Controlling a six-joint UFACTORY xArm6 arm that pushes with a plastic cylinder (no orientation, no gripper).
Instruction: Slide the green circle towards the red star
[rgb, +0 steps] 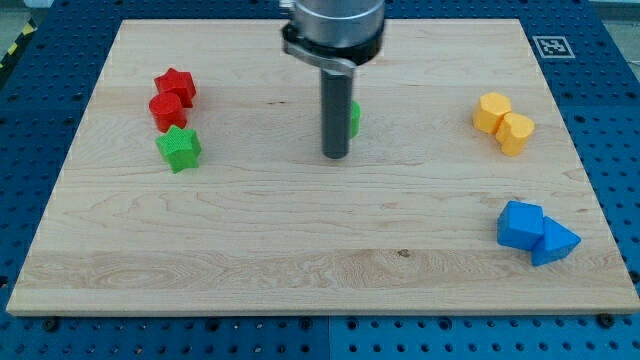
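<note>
The green circle (355, 117) is mostly hidden behind my rod near the board's middle top; only a green sliver shows at the rod's right. My tip (335, 156) stands just in front of it, at its lower left. The red star (177, 85) lies at the view's upper left, far to the left of the tip. A red round block (166, 109) touches the red star's lower side. A green star (179, 148) lies just below the red pair.
Two yellow blocks (491, 112) (515, 132) sit together at the view's right. Two blue blocks (520, 224) (553, 242) sit together at the lower right. The wooden board (300, 250) has blue perforated table around it.
</note>
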